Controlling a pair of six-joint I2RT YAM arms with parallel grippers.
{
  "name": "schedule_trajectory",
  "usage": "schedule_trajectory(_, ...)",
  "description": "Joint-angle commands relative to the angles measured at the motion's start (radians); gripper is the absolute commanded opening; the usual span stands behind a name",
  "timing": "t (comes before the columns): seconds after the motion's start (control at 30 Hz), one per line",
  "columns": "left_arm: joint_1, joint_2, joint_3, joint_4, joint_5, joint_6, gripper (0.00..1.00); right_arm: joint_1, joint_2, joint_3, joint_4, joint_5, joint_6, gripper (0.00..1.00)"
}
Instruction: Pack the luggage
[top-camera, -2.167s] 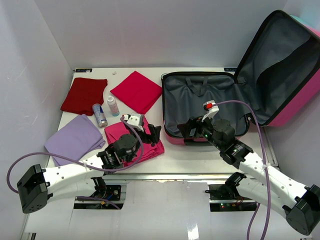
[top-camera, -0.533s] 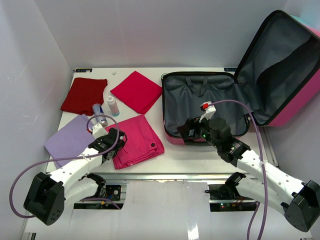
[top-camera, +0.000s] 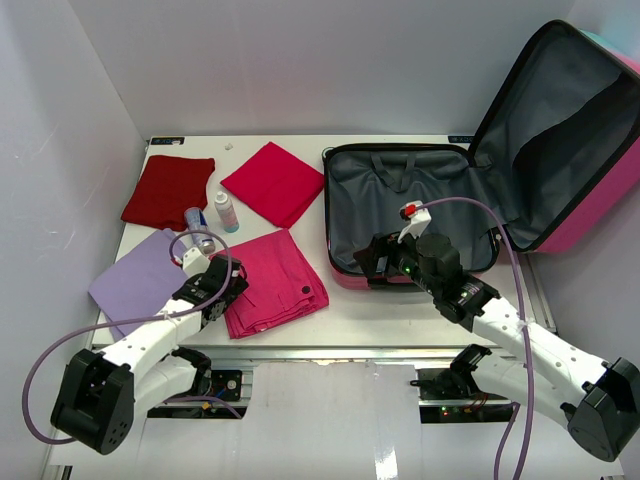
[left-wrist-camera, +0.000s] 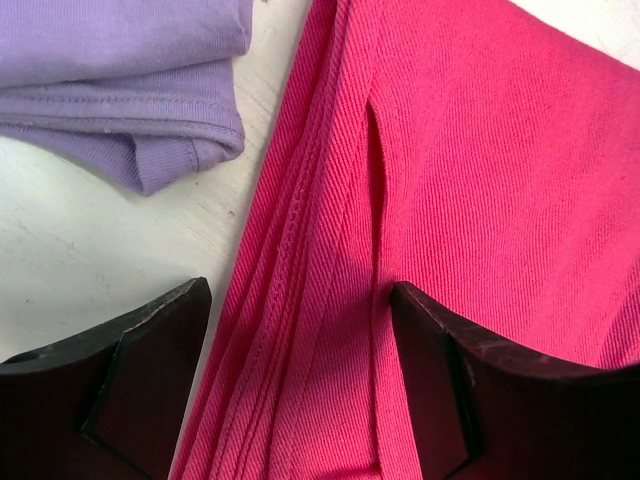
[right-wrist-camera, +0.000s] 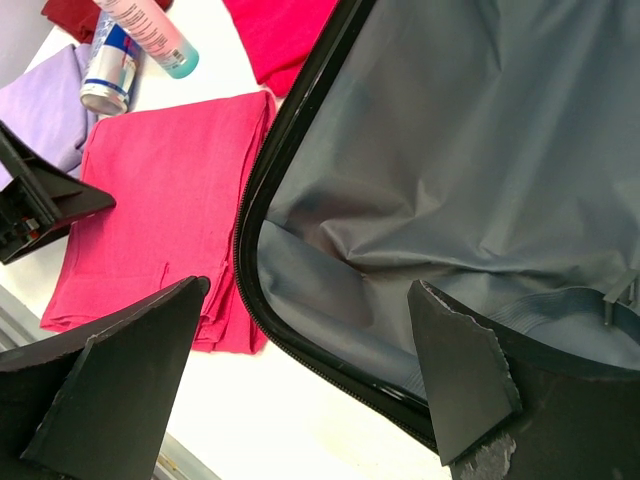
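Note:
The luggage (top-camera: 400, 205) lies open at the right of the table, its grey lining bare and its pink lid (top-camera: 565, 140) leaning back. A folded pink cloth (top-camera: 278, 278) lies flat to the left of it. My left gripper (top-camera: 222, 292) is low over that cloth's near left edge. In the left wrist view the gripper (left-wrist-camera: 300, 380) is open, with the pink cloth's (left-wrist-camera: 470, 160) stitched edge between the jaws. My right gripper (top-camera: 375, 262) hovers at the luggage's near left corner. It stands open (right-wrist-camera: 300, 370) over the black zip rim (right-wrist-camera: 262, 190), holding nothing.
A lilac cloth (top-camera: 148, 275) lies just left of the left gripper. A can (top-camera: 201, 230) and a small bottle (top-camera: 226, 212) stand behind the pink cloth. A dark red cloth (top-camera: 168, 190) and a red cloth (top-camera: 272, 182) lie at the back. White walls stand close on the left and behind.
The left gripper has come off the pink cloth's middle and moved to its near left edge. The cloth now lies flat. The jaws have narrowed a little. The right arm has barely moved.

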Motion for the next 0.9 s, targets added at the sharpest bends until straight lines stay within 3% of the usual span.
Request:
schedule_trajectory(0.0, 0.029, -0.007, -0.005, 0.031, 0.041, 0.02, 0.82, 0.004, -0.031, 0.056, -0.015, 0.028, -0.032, 0.91)
schedule_trajectory(0.17, 0.036, -0.003, -0.01, 0.045, 0.057, 0.028, 0.78, 0.006, -0.007, 0.126, 0.022, -0.107, -0.089, 0.91)
schedule_trajectory(0.37, 0.036, -0.015, -0.038, 0.099, 0.082, 0.023, 0.67, 0.017, 0.281, 0.391, -0.07, -0.243, -0.128, 0.91)
schedule_trajectory(0.6, 0.041, -0.011, -0.055, 0.139, 0.107, 0.038, 0.56, 0.111, 0.599, 0.629, -0.126, -0.161, -0.165, 0.91)
schedule_trajectory(0.8, 0.043, -0.019, -0.069, 0.167, 0.12, 0.043, 0.37, 0.171, 0.871, 0.781, -0.183, -0.119, -0.179, 0.91)
schedule_trajectory(0.87, 0.045, -0.028, -0.072, 0.172, 0.123, 0.05, 0.26, 0.191, 0.936, 0.815, -0.205, -0.085, -0.171, 0.92)
